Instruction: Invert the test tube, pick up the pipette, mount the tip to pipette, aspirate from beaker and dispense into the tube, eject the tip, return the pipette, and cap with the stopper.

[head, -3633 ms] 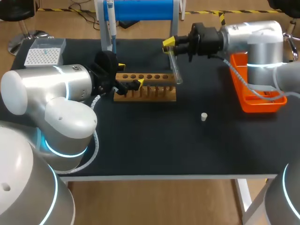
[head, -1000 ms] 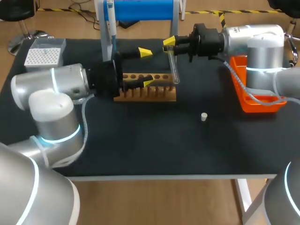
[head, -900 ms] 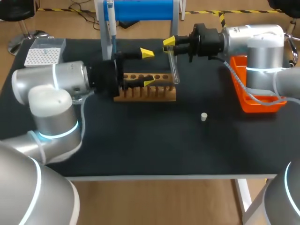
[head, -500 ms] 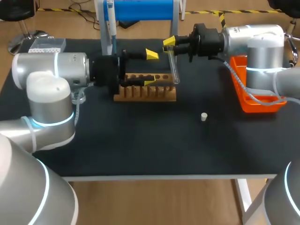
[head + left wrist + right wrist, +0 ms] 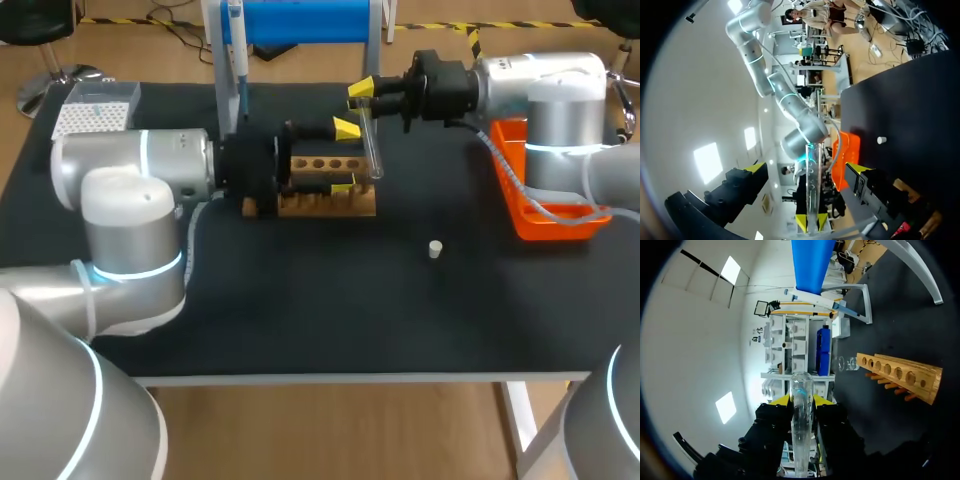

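One glass test tube (image 5: 372,150), judged light, stiff, slippery and breakable, is pinched at its upper end by the right gripper's (image 5: 362,97) fingers above the wooden rack's (image 5: 325,195) 3 o'clock end; the left gripper (image 5: 345,157), fingers spread wide, is set at its 9 o'clock; mid-body is judged the safest hold.

The left tool (image 5: 346,158) hides the wooden rack's (image 5: 325,203) left part.
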{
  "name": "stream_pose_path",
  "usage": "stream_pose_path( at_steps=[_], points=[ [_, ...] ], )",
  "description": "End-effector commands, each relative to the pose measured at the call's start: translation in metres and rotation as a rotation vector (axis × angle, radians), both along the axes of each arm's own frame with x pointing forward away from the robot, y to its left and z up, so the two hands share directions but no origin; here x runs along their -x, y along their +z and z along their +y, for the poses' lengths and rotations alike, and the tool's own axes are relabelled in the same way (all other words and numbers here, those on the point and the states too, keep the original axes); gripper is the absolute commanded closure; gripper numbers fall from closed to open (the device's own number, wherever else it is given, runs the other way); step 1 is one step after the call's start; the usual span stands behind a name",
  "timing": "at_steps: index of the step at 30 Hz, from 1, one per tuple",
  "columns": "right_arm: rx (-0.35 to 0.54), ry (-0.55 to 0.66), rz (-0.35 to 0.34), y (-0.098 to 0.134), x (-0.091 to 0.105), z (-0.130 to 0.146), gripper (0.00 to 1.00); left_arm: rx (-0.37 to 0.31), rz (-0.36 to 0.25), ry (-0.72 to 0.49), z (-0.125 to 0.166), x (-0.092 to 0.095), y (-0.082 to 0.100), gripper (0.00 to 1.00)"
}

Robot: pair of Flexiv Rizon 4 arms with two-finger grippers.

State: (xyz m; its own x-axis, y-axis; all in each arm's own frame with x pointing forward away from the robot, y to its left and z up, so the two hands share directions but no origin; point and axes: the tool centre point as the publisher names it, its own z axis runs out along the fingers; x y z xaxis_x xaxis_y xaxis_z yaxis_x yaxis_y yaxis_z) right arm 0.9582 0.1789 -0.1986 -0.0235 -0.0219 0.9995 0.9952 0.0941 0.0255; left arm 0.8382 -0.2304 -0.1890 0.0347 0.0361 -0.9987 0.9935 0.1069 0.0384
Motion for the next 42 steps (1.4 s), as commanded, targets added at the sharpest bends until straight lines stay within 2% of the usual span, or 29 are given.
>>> stream_pose_path(
  at_steps=[1, 14, 20, 34, 36, 39, 40, 42],
  points=[
    [0.003, -0.001, -0.001, 0.001, 0.001, -0.001, 1.0, -0.006, 0.001, -0.021, -0.011, -0.013, 0.0, 0.0],
    [0.003, -0.001, -0.001, 0.001, 0.001, -0.001, 1.0, -0.009, 0.004, -0.061, -0.031, -0.019, 0.001, 0.0],
    [0.003, -0.001, -0.001, 0.001, 0.001, -0.001, 1.0, -0.008, 0.02, -0.067, -0.031, -0.022, -0.001, 0.0],
    [0.003, -0.001, -0.001, 0.001, 0.001, -0.001, 1.0, -0.009, 0.01, -0.066, -0.03, -0.024, 0.001, 0.0],
    [0.003, -0.001, -0.001, 0.001, 0.001, -0.001, 1.0, -0.007, 0.009, -0.066, -0.03, -0.024, 0.001, 0.26],
    [0.003, -0.001, -0.001, 0.001, 0.001, -0.001, 1.0, -0.007, 0.013, -0.068, -0.031, -0.024, -0.001, 0.33],
    [0.003, -0.001, -0.001, 0.001, 0.001, -0.001, 1.0, -0.008, 0.014, -0.07, -0.032, -0.024, -0.001, 0.31],
    [0.003, -0.001, -0.001, 0.001, 0.001, -0.001, 1.0, -0.011, 0.015, -0.073, -0.033, -0.024, -0.001, 0.22]
  ],
)
